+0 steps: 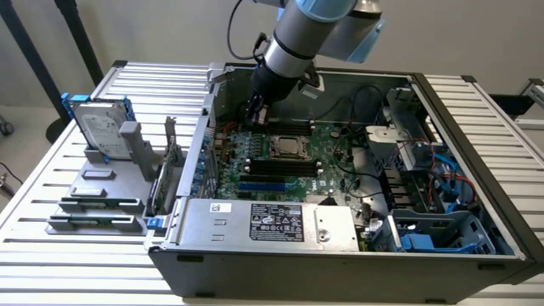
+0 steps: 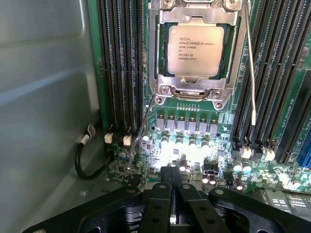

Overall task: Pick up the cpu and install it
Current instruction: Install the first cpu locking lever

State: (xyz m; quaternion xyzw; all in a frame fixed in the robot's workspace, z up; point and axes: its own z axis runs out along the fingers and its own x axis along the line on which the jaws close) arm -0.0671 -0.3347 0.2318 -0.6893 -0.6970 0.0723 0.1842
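**Q:** Where is the cpu lying, and what is crowding it?

**A:** The cpu (image 2: 195, 48) is sitting flat in its socket on the green board (image 2: 228, 121), with a metal frame (image 2: 192, 92) running around it. Black memory slots (image 2: 121, 58) are flanking the socket on both sides. A thin wire lever (image 2: 250, 58) is standing just beside the frame. A black cable (image 2: 82, 162) is looping off the board's edge.

**Q:** How is the gripper standing?

**A:** The gripper (image 2: 171, 171) is hanging over a row of small capacitors (image 2: 187, 145), near the socket but apart from the cpu. Its fingers are pressed together and are pinching nothing.

**Q:** What is holding what?

**A:** The computer case (image 1: 340, 274) is lying open on a slatted table (image 1: 85, 268), housing the board and a power supply (image 1: 272, 220). At the exterior view's left, a grey holder (image 1: 119, 188) is carrying an upright hard drive (image 1: 100, 131) in a blue frame, and memory sticks (image 1: 100, 204) lying flat.

**Q:** What writing is showing?

**A:** The cpu's top line is reading "INTEL" and "XEON"; the lines beneath are too small to read. The power supply is bearing a label whose text cannot be read.
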